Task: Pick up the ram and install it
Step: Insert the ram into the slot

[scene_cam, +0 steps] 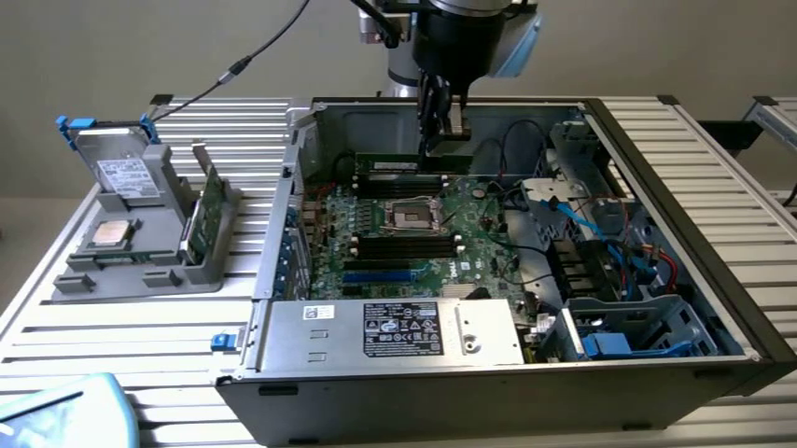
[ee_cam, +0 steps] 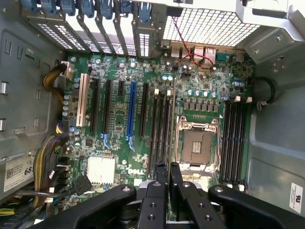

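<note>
The ram (scene_cam: pixel 405 166) is a long thin green stick with white label, pinched between narrow fingers (scene_cam: pixel 431 117), level over slots (ee_cam: pixel 157 129) beside socket (scene_cam: pixel 412 213); edge-on in wrist view.

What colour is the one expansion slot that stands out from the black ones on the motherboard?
Blue; the slot shows best in the wrist view.

An open computer case (scene_cam: pixel 412 401) lies on the slatted bench (scene_cam: pixel 137 327), motherboard (scene_cam: pixel 486 224) and processor socket (scene_cam: pixel 412 214) exposed, power supply (scene_cam: pixel 398 329) at its near side. At the exterior view's left, a grey tray (scene_cam: pixel 125 273) holds a silver processor chip (scene_cam: pixel 114 231) and a blue-tabbed drive box (scene_cam: pixel 125 173).
</note>
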`<state>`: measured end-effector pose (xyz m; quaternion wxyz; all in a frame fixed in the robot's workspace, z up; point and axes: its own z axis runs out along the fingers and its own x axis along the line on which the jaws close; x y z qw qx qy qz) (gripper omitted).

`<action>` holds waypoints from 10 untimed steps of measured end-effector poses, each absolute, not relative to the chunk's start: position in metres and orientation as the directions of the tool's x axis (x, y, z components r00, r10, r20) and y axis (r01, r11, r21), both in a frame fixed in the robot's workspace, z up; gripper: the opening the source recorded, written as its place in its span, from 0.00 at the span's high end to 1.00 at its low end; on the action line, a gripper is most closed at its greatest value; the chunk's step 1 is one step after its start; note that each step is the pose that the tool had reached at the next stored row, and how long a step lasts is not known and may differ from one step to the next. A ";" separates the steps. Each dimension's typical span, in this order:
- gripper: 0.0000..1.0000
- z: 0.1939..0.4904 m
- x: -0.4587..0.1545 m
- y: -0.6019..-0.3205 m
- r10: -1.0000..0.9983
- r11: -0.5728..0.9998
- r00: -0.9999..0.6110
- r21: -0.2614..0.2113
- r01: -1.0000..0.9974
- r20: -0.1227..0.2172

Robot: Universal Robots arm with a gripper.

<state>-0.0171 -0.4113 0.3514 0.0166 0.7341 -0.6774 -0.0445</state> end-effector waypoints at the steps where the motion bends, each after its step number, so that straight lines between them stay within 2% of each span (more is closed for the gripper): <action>1: 0.86 0.351 -0.017 -0.411 -0.996 -0.082 0.078 0.085 -0.993 -0.043; 10: 0.86 0.344 -0.017 -0.410 -0.996 -0.082 0.078 0.085 -0.993 -0.040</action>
